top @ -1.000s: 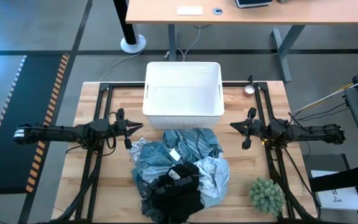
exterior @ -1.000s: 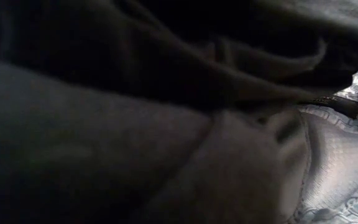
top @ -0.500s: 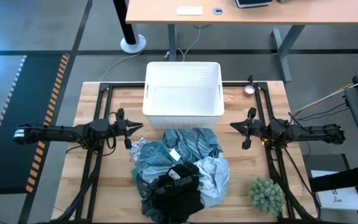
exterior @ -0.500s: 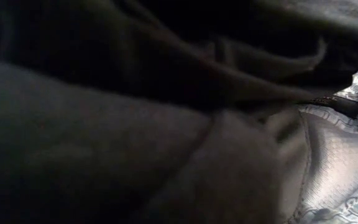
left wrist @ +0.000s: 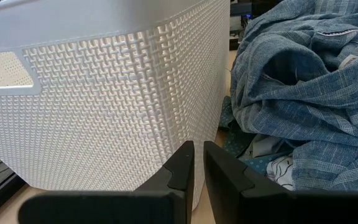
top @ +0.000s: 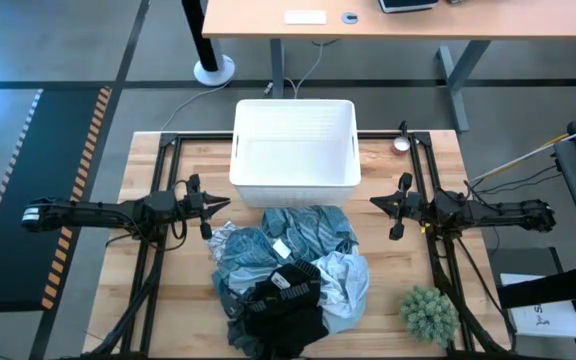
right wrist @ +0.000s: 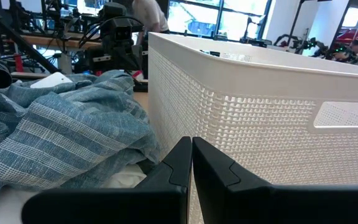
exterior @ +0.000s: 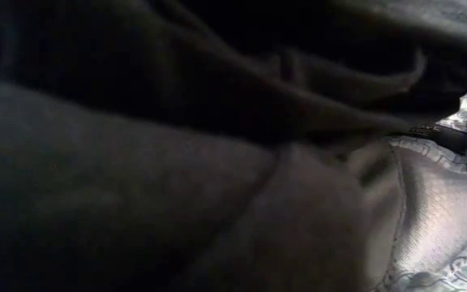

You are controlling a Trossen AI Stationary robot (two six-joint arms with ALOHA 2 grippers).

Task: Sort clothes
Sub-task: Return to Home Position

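A robotics lab: a wooden bench [top: 168, 310] on hazard-striped flooring [top: 68, 190], with more robot rigs [right wrist: 114, 31] behind.

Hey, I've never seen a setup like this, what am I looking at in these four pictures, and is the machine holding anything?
It is a robot with two dark arms at a wooden table, each ending in a two-finger gripper.

The overhead picture shows everything: the left gripper and right gripper wait on either side of the table, pointing inward, both shut and holding nothing. Between them lies a pile of clothes, blue striped fabric on top and a black garment at the near end. Behind the pile stands a white basket, with nothing visible inside. A fuzzy green plant sits at the near right corner.

Two pictures come from cameras on the wrists: each looks past its own fingers at the basket wall and the blue fabric.

The dark picture is from a table-level camera; cloth lies right against it, blocking the view.
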